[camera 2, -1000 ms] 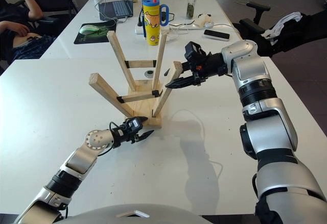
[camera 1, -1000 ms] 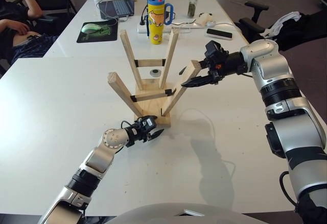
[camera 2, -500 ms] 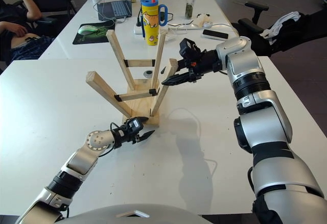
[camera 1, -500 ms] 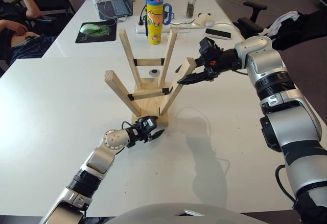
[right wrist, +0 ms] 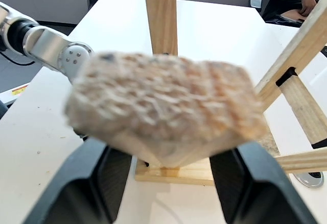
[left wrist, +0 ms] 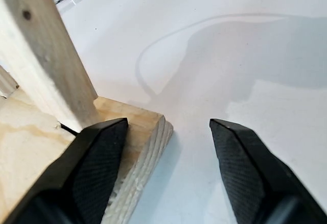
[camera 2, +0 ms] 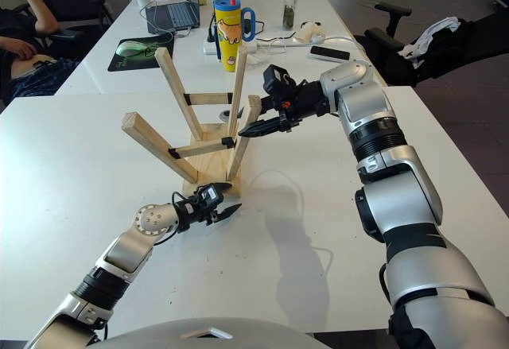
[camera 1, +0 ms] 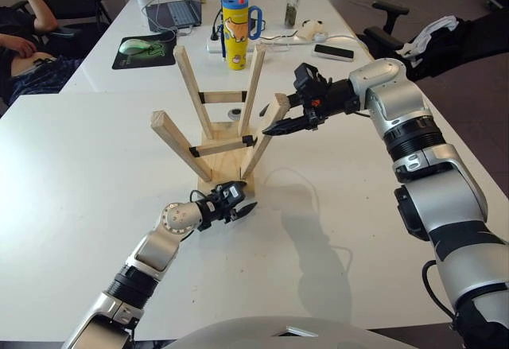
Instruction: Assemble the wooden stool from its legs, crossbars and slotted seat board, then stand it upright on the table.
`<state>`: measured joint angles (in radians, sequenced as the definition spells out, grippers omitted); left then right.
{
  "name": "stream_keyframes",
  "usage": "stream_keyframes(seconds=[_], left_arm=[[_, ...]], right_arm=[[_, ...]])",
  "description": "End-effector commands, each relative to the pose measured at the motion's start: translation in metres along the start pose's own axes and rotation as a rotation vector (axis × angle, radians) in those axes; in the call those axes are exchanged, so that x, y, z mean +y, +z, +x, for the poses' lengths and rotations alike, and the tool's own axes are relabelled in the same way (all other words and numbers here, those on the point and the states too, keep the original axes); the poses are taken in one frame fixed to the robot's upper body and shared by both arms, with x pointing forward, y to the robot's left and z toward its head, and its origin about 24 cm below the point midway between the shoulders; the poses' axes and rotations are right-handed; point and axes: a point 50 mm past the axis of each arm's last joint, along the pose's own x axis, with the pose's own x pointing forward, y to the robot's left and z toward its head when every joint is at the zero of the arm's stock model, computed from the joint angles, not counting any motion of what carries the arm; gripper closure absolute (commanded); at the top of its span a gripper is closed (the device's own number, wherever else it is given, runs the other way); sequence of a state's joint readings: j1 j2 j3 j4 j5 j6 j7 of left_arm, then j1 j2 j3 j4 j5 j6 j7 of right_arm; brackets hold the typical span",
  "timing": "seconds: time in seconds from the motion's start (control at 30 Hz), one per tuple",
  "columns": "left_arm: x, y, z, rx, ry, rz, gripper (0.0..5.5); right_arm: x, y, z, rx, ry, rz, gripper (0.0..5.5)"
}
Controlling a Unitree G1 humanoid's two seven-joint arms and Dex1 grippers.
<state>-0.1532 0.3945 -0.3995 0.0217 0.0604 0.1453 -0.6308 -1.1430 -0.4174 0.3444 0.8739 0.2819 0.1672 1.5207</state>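
Your stool (camera 1: 225,130) stands upside down on the table (camera 1: 79,166), seat board (camera 1: 216,180) flat and legs up. Your right gripper (camera 1: 274,129), at 2 o'clock from it, is clamped on one leg (camera 1: 261,149) near its end, probably to tip the stool over. Your left gripper (camera 1: 242,206), fingers apart, straddles the board's 5 o'clock corner, likely to brace it.

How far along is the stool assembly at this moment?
Done: four legs and crossbars sit in the seat board; the stool lies upside down on the table. In hand: left gripper open around a board corner, right gripper at one leg's tip. Left: standing it upright.
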Motion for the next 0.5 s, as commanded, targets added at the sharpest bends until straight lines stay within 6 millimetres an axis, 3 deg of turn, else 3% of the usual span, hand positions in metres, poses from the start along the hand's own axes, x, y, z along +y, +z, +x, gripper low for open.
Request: stream_keyframes(seconds=[0.03,0.2,0.5], left_arm=[[-0.022,-0.024,0.003,0.112,-0.092,-0.062,2.53],[-0.022,-0.027,0.002,0.117,-0.085,-0.066,2.53],[-0.022,-0.026,0.004,0.113,-0.081,-0.076,2.53]], right_arm=[[0.018,-0.089,0.04,0.282,0.016,0.267,3.43],[0.016,-0.09,0.038,0.308,0.016,0.241,3.43],[0.016,-0.067,0.055,0.242,0.03,0.064,3.43]])
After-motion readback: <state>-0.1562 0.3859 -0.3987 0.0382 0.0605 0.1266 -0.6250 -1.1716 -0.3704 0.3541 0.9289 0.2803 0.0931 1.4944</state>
